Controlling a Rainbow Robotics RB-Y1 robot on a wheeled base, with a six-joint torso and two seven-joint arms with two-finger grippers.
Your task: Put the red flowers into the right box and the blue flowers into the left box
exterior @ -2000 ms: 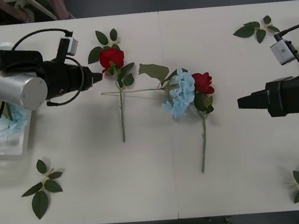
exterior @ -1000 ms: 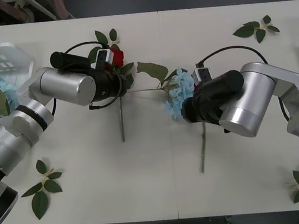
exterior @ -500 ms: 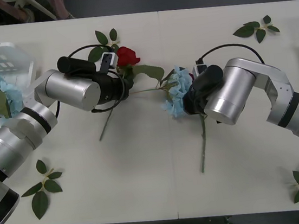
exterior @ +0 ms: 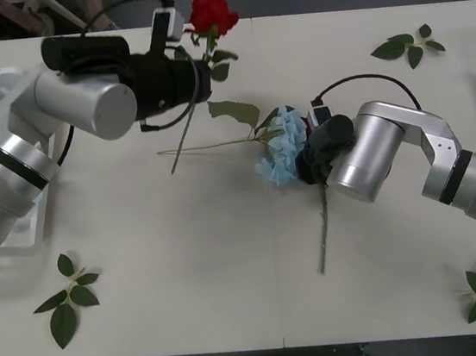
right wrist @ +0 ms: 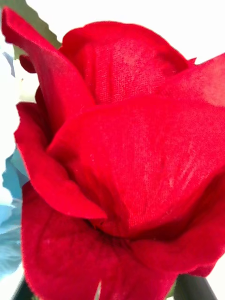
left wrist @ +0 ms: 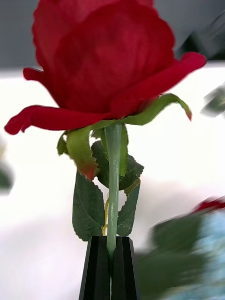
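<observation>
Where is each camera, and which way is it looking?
Front view: sits above the arms, looking down at the white table; both silver arms show, the left gripper lifting a red rose, the right gripper down by the blue flower.
Left wrist view: rides the left wrist, looking along its black fingers pinching the rose's stem.
Right wrist view: rides the right wrist, pressed close against another red rose.
Shared: front and left wrist views both show the lifted rose.
</observation>
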